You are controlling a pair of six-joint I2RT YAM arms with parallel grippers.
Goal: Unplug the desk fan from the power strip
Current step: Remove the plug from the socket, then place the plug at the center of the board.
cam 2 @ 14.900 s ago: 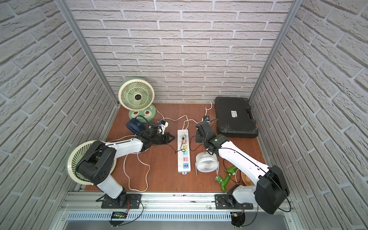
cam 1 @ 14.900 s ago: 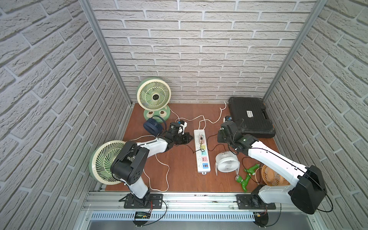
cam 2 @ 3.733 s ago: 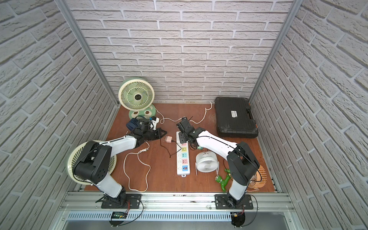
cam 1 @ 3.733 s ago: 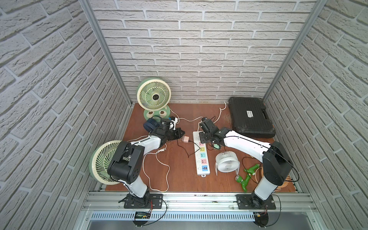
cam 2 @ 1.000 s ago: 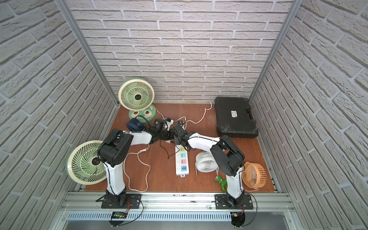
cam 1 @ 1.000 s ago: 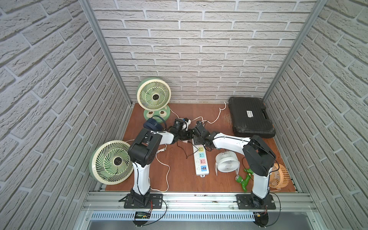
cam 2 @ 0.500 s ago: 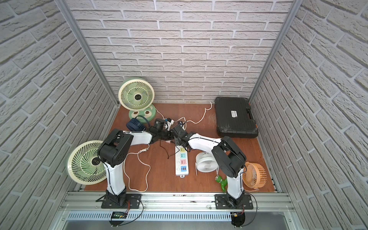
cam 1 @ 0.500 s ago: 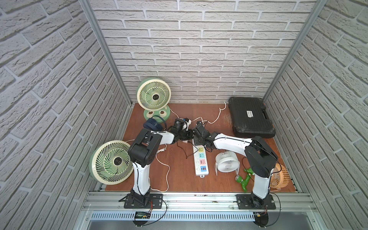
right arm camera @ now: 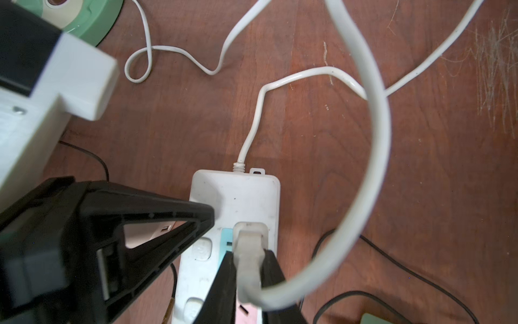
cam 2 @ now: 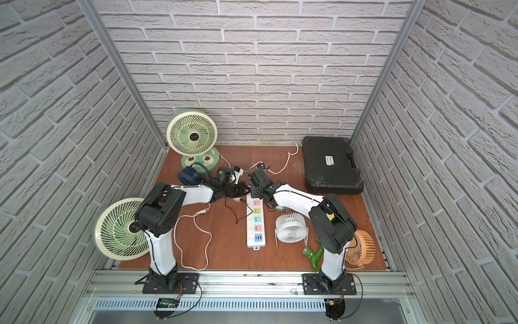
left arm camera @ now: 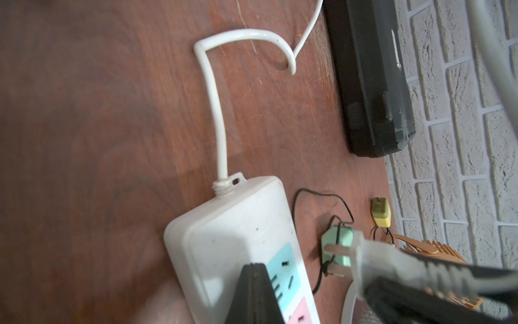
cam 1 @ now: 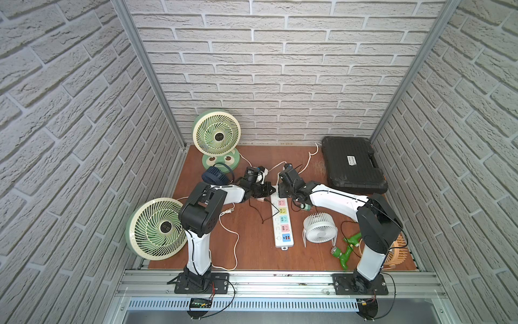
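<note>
arms have met at the strip's [cam 1: 282,221] far end — plug [right arm camera: 249,241] out

both arms have swung inward since the earliest frame, when the right one reached toward the case [cam 1: 350,168] and the left sat off to the side of the strip. over the last second the right one has drawn back a little. the left gripper [left arm camera: 253,269] is pinched together with nothing in it. its tip seems to rest on the strip's end beside the blue socket [left arm camera: 283,269], pinning it. the right gripper [right arm camera: 249,259] is clamped on the white plug, held just above that socket.

the main pull looks done: the left wrist view shows both prongs [left arm camera: 335,249] bare and clear of the strip. left to do, as i judge it: carry the plug aside, set it down, let go, and lift the left tip off. i cannot trace which fan the plug's thick cord runs to.

the strip lies flat mid-board [cam 1: 252,252], cord end toward the back wall and usb block nearest the rail [cam 1: 280,280]. the board is brown wood, scratched near the case and strewn with white and black cords.

fans stand all round: a green one at the back [cam 1: 216,131], a big green one [cam 1: 157,228] by the left arm, and a white one [cam 1: 319,230] just beside the strip. grey brick-pattern walls [cam 1: 280,70] close in three sides — a tight room for two elbows.
</note>
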